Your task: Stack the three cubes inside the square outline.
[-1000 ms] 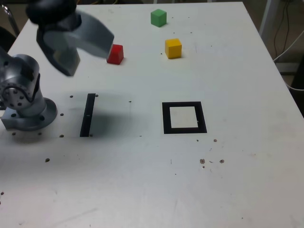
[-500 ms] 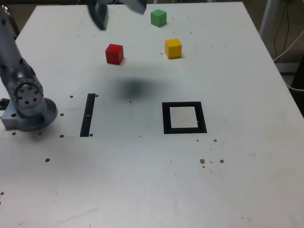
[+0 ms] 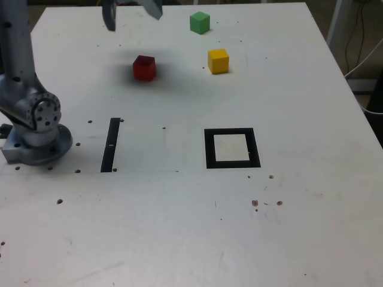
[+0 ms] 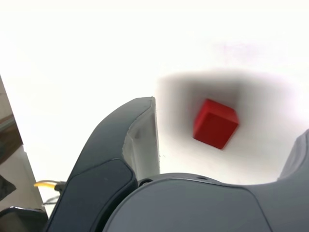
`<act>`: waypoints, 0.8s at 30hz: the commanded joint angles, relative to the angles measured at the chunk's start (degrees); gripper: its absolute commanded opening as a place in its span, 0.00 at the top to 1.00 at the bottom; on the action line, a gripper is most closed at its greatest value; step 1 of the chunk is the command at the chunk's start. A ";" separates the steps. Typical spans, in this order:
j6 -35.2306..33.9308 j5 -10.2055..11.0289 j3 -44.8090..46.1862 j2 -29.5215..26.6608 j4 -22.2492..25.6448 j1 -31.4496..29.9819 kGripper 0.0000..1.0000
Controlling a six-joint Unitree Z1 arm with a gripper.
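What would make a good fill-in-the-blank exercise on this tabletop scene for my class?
1. In the exterior view, the black square outline has a ____ centre.
2. The cube farthest from the square outline's front edge, near the table's far edge, is ____.
3. The cube seen between the open fingers in the wrist view is ____.

Missing words: white; green; red.

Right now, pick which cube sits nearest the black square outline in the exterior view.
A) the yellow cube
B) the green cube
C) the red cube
A: the yellow cube lies just above the square outline in that view, with the green one farther up and the red one off to the left.
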 commanded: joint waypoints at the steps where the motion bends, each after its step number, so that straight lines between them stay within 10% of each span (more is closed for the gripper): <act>1: -0.27 -0.12 3.28 -0.97 -2.76 -0.06 0.00; 8: -0.84 -2.86 13.68 -1.93 -13.16 -2.79 0.01; 24: -1.45 -2.10 12.23 4.44 -14.03 -4.91 0.07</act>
